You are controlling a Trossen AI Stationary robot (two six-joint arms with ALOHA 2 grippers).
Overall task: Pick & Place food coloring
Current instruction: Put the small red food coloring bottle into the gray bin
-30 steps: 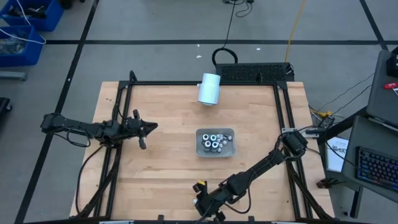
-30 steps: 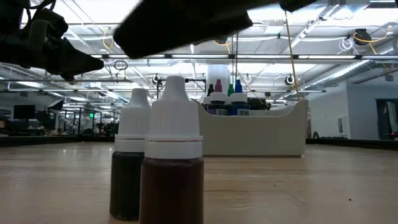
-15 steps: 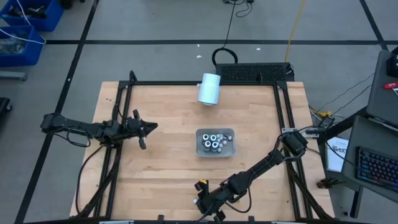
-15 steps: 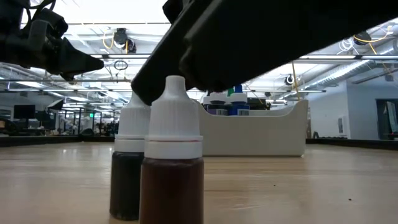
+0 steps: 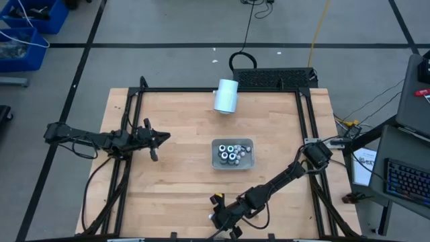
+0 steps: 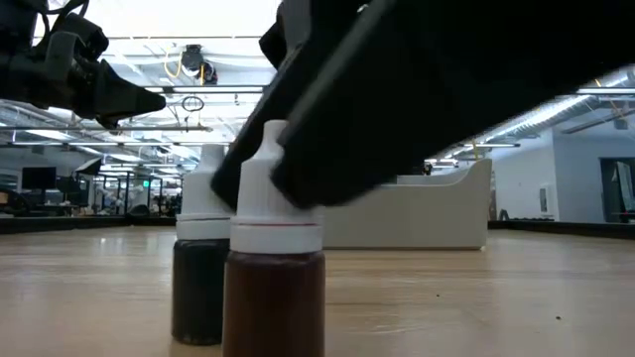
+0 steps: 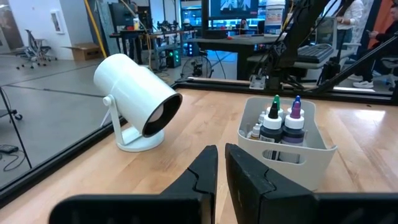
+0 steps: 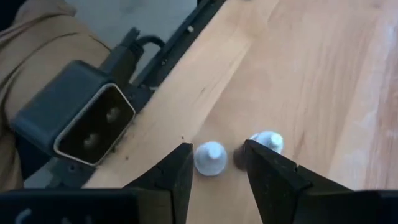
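The right gripper has dropped lower over two bottles at the lower centre of the high view; its spread fingers straddle one white cone cap. More bottles sit in the grey tray, mid-frame. The left gripper hangs pressed together, left of centre.

I see two bottles at lower left of the low view: white caps, dark brown contents. Tray at centre of the high view: grey. Cylinder at upper centre: white. Table: pale wood grain. Both arms: black.
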